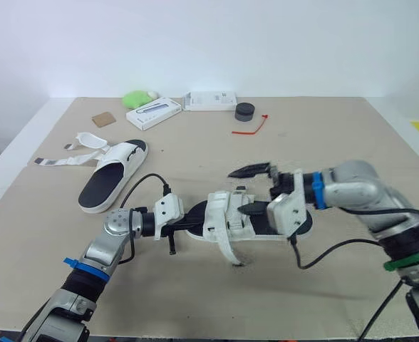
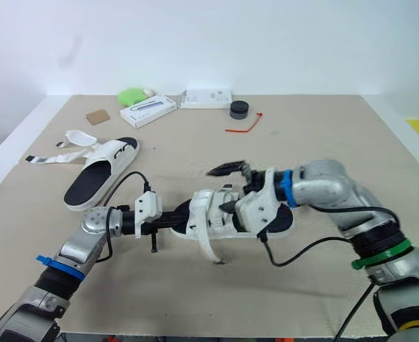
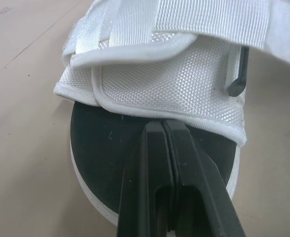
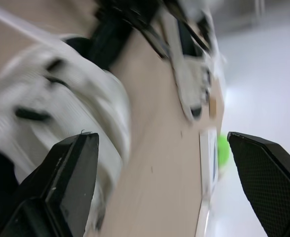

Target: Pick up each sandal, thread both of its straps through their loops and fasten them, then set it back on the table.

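Near table (image 1: pixel 323 135) front edge, mid-width, bare room all round: sandal (image 1: pixel 224 214) lying flat; left gripper (image 3: pixel 163 126) closed, tips at its insole end; right gripper (image 1: pixel 254 190) spread wide at opposite end.

- My left pincer (image 3: pixel 162 127), fingers pressed together, covers part of the black footbed of the near sandal (image 3: pixel 155 84).
- Past my right pincer (image 4: pixel 160 136), that sandal is a blur; I can't make out its loops.
- Print on the white box (image 1: pixel 153 112) is too small to read.

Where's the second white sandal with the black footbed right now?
Left eye view: the second white sandal lies on the beige table's left side, straps spread open, nearer the robot than the flat white box.
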Action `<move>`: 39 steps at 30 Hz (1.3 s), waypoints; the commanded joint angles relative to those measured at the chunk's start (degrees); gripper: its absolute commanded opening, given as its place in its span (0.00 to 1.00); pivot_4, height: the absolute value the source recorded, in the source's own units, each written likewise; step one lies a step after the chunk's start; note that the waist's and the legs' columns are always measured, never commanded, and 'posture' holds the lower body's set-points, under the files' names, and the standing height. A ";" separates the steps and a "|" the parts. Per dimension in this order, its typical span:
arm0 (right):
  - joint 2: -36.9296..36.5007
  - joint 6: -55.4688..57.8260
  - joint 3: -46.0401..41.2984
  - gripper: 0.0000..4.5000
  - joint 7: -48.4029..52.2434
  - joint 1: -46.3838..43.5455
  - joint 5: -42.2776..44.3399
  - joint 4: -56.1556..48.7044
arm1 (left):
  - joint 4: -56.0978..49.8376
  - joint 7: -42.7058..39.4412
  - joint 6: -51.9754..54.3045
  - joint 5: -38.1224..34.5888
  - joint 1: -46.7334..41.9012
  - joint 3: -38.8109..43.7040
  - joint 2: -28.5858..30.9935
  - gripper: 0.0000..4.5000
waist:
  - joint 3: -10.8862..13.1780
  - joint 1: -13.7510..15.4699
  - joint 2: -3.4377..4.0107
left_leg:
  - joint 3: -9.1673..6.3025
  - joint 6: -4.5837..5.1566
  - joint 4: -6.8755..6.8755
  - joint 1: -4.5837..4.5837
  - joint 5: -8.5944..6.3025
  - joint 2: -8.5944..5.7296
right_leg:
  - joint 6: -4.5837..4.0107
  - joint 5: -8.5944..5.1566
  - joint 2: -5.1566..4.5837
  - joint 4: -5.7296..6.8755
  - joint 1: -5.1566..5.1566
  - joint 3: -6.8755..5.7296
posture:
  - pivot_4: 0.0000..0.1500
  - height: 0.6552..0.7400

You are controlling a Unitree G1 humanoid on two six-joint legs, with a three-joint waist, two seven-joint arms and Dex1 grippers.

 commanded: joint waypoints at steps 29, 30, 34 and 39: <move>-4.55 100.92 4.65 1.00 -53.36 -0.50 102.41 -18.05 | 7.43 -2.81 5.96 5.50 4.89 -5.58 0.88 0.00 | -0.19 0.06 -0.26 | 0.05 -0.56 0.13 -0.15 -0.45 0.00 | 0.13 -0.50 -0.15 -0.12 -0.21 -0.05 | 1.00 1.00; -4.24 101.09 5.35 1.00 -54.67 -1.24 103.46 -17.34 | 7.32 -2.78 6.01 5.50 4.99 -5.58 0.89 0.00 | -0.19 0.07 -0.25 | 0.05 -0.55 0.13 -0.15 -0.45 0.01 | 0.12 -0.50 -0.13 -0.12 -0.22 -0.04 | 1.00 1.00; -2.63 101.42 7.91 1.00 -58.47 -4.65 107.20 -14.93 | 6.97 -2.71 6.22 5.51 5.21 -5.62 0.91 0.00 | -0.23 0.02 -0.19 | 0.05 -0.53 0.13 -0.21 -0.47 0.01 | 0.12 -0.51 -0.13 -0.12 -0.27 -0.04 | 1.00 1.00; 0.63 102.64 10.75 1.00 -61.53 -7.74 107.26 -10.99 | 6.63 -2.57 6.63 5.45 5.11 -5.59 0.75 0.00 | -0.30 0.03 -0.09 | 0.01 -0.50 0.13 -0.22 -0.48 0.05 | 0.08 -0.51 -0.07 -0.11 -0.31 -0.06 | 1.00 1.00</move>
